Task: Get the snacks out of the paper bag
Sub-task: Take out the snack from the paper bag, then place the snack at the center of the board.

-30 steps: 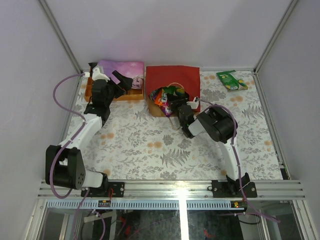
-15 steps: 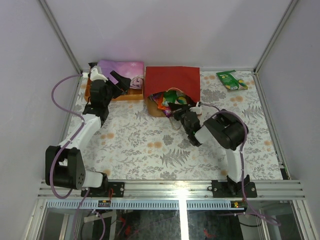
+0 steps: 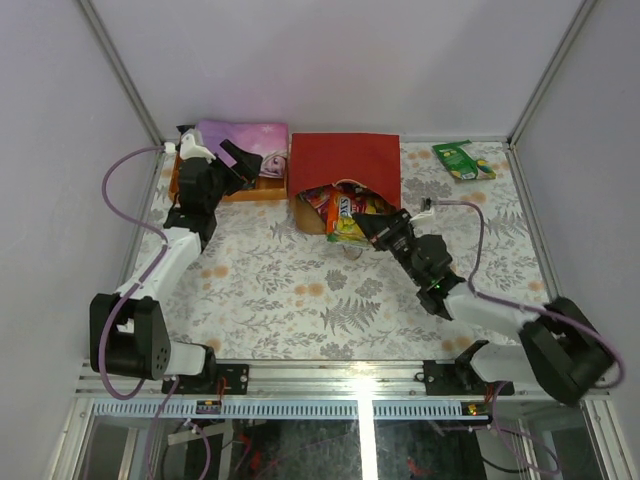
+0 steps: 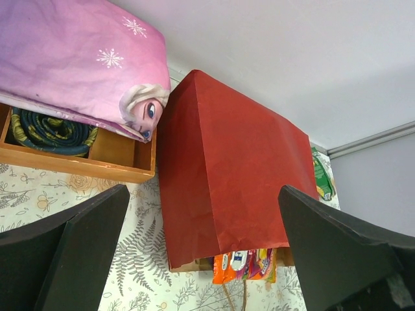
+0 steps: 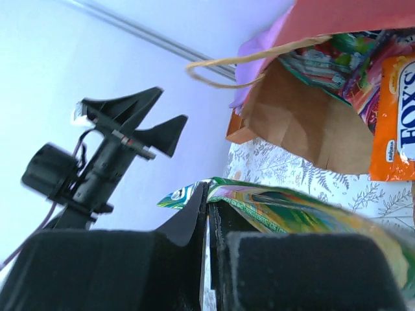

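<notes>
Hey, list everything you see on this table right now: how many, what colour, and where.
paper bag: one, red outside, brown inside, on its side at far middle, mouth toward the arms
snacks: several, orange, green, pink, in the bag's mouth; count unclear
held packet: one, green-yellow, just outside the mouth
green packet: one, far right corner
wooden box: one, orange-brown, far left beside the bag
cloth: one, pink-purple, on the box
dark roll: one, blue-green, inside the box
table cover: one, grey floral
left claw: open, by the box
right claw: shut on the held packet
</notes>
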Controlling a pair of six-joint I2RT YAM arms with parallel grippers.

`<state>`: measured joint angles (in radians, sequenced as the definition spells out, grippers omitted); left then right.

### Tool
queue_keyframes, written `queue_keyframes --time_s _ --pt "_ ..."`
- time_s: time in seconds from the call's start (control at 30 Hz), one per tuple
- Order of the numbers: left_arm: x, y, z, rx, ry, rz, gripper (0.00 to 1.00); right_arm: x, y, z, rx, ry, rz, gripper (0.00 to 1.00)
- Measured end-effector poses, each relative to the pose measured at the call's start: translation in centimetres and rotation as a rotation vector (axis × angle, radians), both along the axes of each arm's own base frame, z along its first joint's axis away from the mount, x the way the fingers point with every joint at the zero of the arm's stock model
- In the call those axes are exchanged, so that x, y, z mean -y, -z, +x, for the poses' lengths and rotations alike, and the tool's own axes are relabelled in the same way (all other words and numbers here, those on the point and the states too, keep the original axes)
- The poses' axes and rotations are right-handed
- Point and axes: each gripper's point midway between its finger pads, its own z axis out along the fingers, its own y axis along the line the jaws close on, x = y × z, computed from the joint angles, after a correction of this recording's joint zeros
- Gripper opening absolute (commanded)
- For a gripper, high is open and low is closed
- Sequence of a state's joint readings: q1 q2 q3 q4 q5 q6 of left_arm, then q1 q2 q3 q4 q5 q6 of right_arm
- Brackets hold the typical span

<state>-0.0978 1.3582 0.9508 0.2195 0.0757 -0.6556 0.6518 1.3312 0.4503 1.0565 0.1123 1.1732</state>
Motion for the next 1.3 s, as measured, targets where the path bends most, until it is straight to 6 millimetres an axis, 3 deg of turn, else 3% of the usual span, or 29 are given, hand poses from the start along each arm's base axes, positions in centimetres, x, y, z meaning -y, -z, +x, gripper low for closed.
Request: queue_keyframes --time_s 0.13,0.3,0.47,0.6,0.7,0.8,0.93,1.1,1.2,1.3 --pt "0.1 0.0 0.0 -0.001 0.004 0.003 1.0 2.5 -2.3 -3.3 0.035 0.0 -0.073 0.0" --pt "0.1 0.3 -0.1 -0.014 0.008 0.013 1.0 8.5 -1.8 -6.5 0.001 0.146 -0.197 0.0" --pt "0.4 0.6 0.2 -0.03 0.031 0.011 1.0 15.3 -0.8 -7.7 -0.064 0.382 -0.391 0.0" --pt "0.9 0.7 0.7 -0.038 0.064 0.003 1.0 18.0 -2.0 -7.4 -0.083 0.494 -0.52 0.0" --pt "1.4 0.8 0.9 -0.045 0.092 -0.004 1.0 18.5 -2.9 -6.1 -0.107 0.525 -0.594 0.0" --pt "1.8 0.9 0.9 -0.051 0.115 -0.009 1.0 19.7 -3.7 -3.1 -0.162 0.549 -0.596 0.0" --pt "2.2 0.6 0.9 -0.054 0.136 -0.013 1.0 24.5 -3.3 1.6 -0.267 0.602 -0.469 0.0" --pt "2.3 0.1 0.9 -0.051 0.148 -0.012 1.0 29.6 0.2 7.0 -0.405 0.598 -0.25 0.0" --pt "2.4 0.1 0.8 -0.061 0.158 -0.009 1.0 30.7 3.2 9.8 -0.485 0.565 -0.188 0.0" --pt "2.6 -0.1 0.8 -0.063 0.167 -0.007 1.0 31.3 4.8 12.5 -0.504 0.524 -0.154 0.0"
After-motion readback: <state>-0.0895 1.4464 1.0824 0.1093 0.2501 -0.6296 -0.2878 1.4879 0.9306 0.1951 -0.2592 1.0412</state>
